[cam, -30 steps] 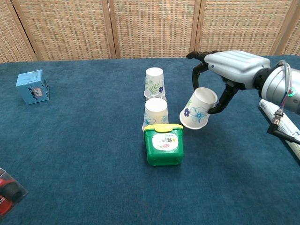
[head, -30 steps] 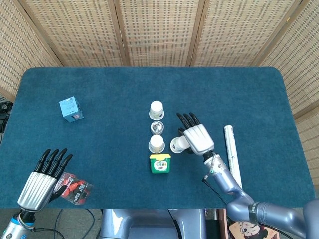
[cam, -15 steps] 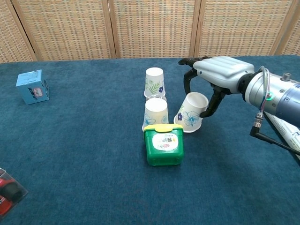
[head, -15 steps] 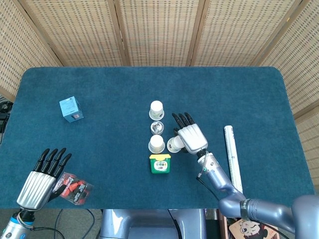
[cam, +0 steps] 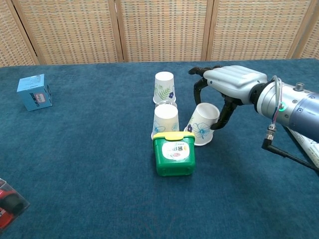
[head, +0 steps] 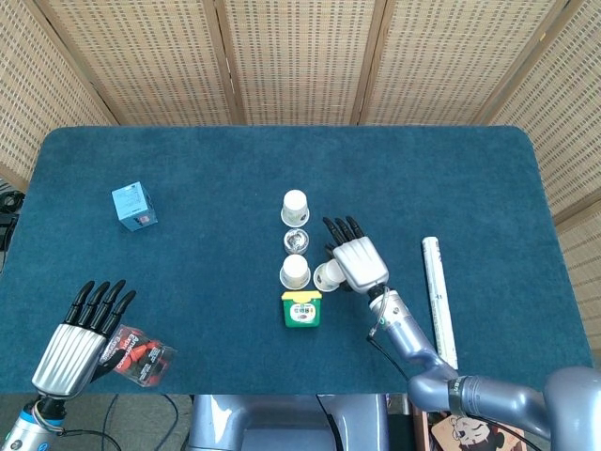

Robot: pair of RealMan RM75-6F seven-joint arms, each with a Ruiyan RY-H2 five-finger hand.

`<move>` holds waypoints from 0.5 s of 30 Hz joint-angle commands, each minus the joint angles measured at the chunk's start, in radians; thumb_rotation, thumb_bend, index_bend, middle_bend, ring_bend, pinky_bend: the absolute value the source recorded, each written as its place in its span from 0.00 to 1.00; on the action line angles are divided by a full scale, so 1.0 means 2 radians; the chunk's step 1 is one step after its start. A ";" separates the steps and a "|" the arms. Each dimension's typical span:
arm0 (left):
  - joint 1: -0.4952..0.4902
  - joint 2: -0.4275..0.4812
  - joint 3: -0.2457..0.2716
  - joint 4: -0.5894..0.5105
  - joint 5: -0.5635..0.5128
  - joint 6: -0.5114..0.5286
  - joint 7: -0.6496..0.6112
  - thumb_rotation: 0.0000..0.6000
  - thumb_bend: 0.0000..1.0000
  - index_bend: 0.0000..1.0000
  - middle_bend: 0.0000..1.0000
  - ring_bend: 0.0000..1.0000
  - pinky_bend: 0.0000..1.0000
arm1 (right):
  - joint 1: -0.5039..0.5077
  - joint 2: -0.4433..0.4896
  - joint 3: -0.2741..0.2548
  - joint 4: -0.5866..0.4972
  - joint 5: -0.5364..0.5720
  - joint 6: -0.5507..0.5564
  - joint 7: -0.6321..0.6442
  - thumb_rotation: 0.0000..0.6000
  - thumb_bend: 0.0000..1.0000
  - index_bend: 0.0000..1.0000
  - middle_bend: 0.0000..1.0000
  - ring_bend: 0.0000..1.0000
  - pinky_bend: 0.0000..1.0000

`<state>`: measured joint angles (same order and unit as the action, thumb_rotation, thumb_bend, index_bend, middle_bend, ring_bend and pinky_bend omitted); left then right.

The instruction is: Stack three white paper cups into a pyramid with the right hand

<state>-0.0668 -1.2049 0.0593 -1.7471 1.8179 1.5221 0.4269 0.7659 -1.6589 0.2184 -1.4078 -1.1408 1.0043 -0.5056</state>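
Change: over the last second the right hand has carried its paper cup leftward and down; the cup was lifted and tilted off to the right, and now sits low on the worktop, its rim just beside the green tub and close to the near cup.
Right hand: fingers curled around the held cup from above, thumb on its right side, cup leaning to the right.
Left hand: fingers spread, holding nothing, held in the air at the near left corner beside a red packet; it has not moved.
Cups: the far cup and the near cup stand upside down in a line, a small shiny object between them.
Meaning: probably the base row is being formed, with the held cup being set next to the near one; no cup sits on another yet.
Risk: the tub crowds the spot, and the lean could tip the cup on release.
Elsewhere: a blue box far left, a white tube to the right.
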 commanded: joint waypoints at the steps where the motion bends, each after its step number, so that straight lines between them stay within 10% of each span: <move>1: 0.000 0.000 0.000 0.000 0.000 0.000 0.000 1.00 0.21 0.00 0.00 0.00 0.00 | 0.000 0.001 -0.001 -0.001 0.002 0.000 -0.001 1.00 0.13 0.40 0.00 0.00 0.00; 15: 0.001 0.001 0.001 -0.001 0.002 0.003 0.000 1.00 0.21 0.00 0.00 0.00 0.00 | -0.015 0.058 -0.005 -0.060 0.031 0.022 -0.042 1.00 0.13 0.25 0.00 0.00 0.00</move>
<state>-0.0648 -1.2036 0.0605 -1.7482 1.8220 1.5285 0.4259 0.7429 -1.5695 0.2051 -1.5037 -1.0946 1.0366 -0.5718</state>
